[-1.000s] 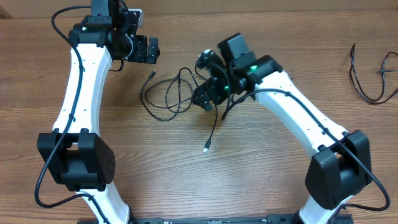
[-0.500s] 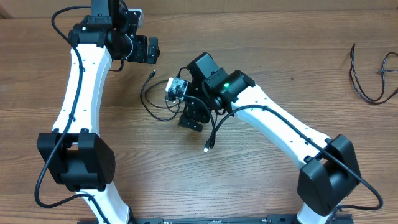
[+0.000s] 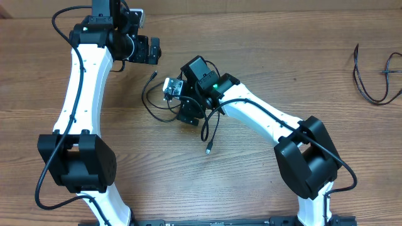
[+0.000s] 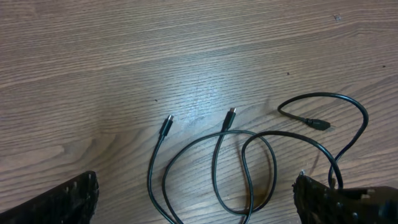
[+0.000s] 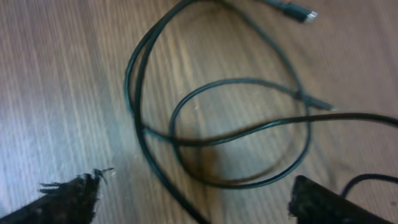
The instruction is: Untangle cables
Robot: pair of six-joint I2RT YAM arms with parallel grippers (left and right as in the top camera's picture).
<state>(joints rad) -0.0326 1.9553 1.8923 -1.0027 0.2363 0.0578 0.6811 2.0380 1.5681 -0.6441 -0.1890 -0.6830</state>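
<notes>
Right claw (image 5: 193, 190) wide, empty, over the cables (image 5: 142, 134) — loops crossed, untangling looks barely begun; left claw (image 4: 196, 191) wide too.

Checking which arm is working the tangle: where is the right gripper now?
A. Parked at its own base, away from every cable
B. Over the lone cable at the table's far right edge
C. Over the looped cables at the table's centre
C: the overhead view shows the right gripper over the looped cables, and its wrist view shows those loops lying between its open jaws.
</notes>
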